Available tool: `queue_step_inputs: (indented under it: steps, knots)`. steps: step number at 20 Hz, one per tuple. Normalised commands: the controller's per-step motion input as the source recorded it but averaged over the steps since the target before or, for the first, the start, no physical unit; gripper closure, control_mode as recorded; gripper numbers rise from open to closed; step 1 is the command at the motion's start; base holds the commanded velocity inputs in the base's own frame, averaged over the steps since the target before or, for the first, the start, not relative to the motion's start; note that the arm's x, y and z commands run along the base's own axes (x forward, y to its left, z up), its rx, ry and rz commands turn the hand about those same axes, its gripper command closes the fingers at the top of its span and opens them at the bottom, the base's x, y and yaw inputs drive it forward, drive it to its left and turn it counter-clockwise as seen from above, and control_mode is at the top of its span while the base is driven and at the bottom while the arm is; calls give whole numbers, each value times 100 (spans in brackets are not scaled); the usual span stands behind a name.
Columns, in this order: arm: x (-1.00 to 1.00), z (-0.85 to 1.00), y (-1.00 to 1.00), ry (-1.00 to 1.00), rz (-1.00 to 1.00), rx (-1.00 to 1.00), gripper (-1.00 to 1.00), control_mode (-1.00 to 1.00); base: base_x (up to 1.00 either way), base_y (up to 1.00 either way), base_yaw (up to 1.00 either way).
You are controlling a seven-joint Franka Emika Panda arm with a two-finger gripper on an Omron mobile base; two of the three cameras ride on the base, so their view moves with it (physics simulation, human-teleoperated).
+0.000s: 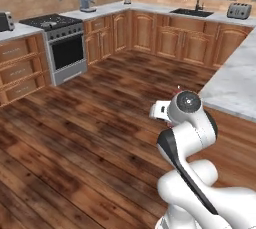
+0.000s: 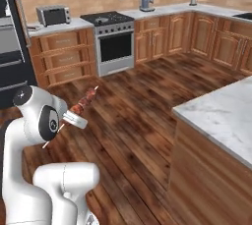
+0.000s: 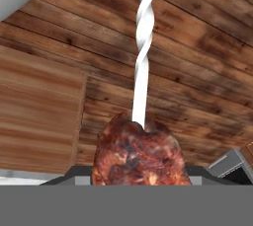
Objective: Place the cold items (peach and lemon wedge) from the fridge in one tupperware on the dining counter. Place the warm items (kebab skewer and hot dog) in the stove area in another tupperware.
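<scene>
The gripper holds one kebab skewer in the air above the wooden floor, in the middle of the kitchen. In the right base view the skewer is a thin pale stick with brown-red pieces of meat on it. Its long axis runs diagonally: the far end points up and to the right, toward the stove, and the near end goes down to the left, past the white arm. The meat sits on the upper part, just beyond the gripper.

In the hand view the meat is very close, between the two dark finger tips, and the twisted white stick rises straight from it. The jaws are partly spread and pinch the meat of the skewer between them.

The scene shows one stove with one oven door, one blue coffee machine on the far counter, one sink, and two toasters: one right of the sink, another left of the stove. One marble dining counter stands at the right, well apart from the skewer.
</scene>
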Motion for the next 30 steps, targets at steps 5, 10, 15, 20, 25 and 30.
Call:
queue_step_inputs:
  steps: [5, 10, 15, 20, 25, 30]
  knots:
    - [0, 0, 0, 0, 0, 0, 100, 100, -97, -100, 0]
    - [0, 0, 0, 0, 0, 0, 100, 100, -86, -100, 0]
    - [0, 0, 0, 0, 0, 0, 100, 100, -74, -100, 0]
    - [0, 0, 0, 0, 0, 0, 100, 100, -63, -100, 0]
    - [0, 0, 0, 0, 0, 0, 100, 100, -34, -100, 0]
    - [0, 0, 0, 0, 0, 0, 100, 100, -2, -100, 0]
